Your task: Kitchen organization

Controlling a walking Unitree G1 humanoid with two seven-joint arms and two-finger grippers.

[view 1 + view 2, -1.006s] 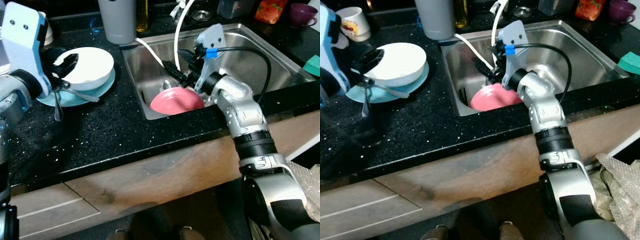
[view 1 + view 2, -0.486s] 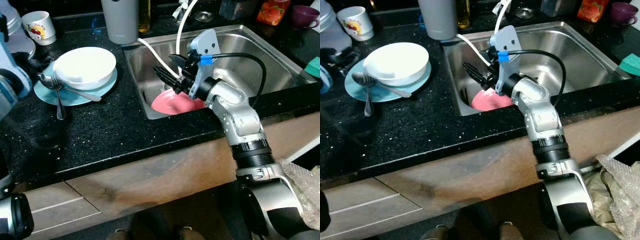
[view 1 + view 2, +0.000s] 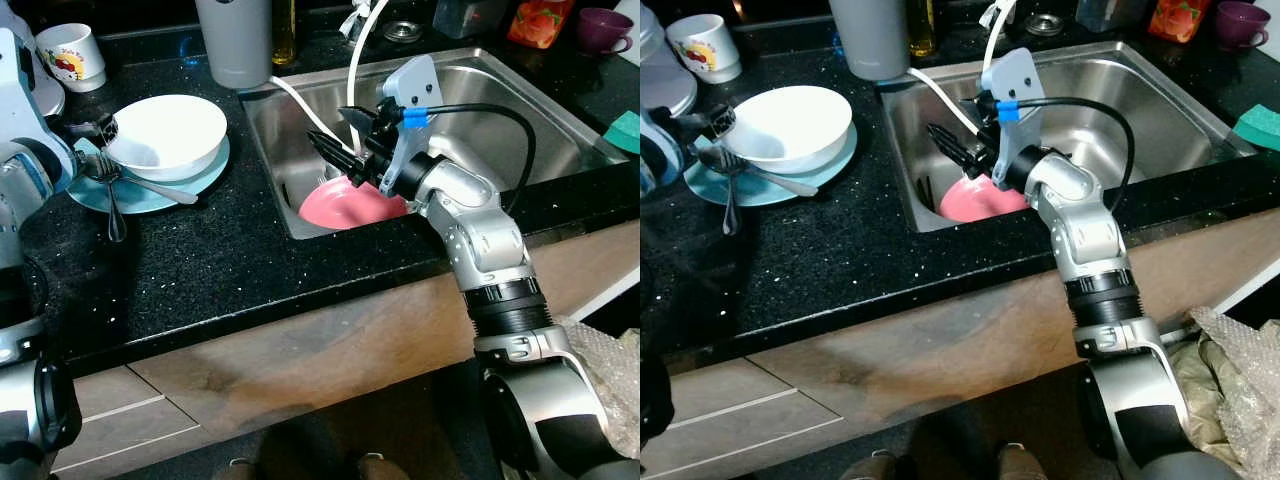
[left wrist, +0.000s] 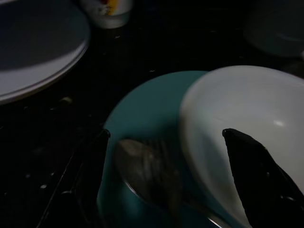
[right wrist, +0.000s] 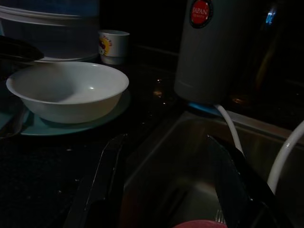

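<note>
The right gripper [image 3: 338,135], fingers spread and empty, hovers over the round pink plate [image 3: 352,205] lying in the steel sink [image 3: 500,130]. The left gripper [image 4: 166,156], fingers apart and holding nothing, straddles the white ceramic bowl [image 3: 168,135] rim on the black speckled bench [image 3: 200,270]; closing carelessly could tip the bowl off its teal plate [image 3: 150,190] or knock the metal spoon [image 3: 150,185].

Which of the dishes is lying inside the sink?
The pink plate, lying in the sink below the right claw. The white bowl and teal plate sit on the black counter.

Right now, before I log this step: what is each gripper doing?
Left gripper: open, straddling the white bowl's rim.
Right gripper: open, empty, above the pink plate in the sink.
</note>
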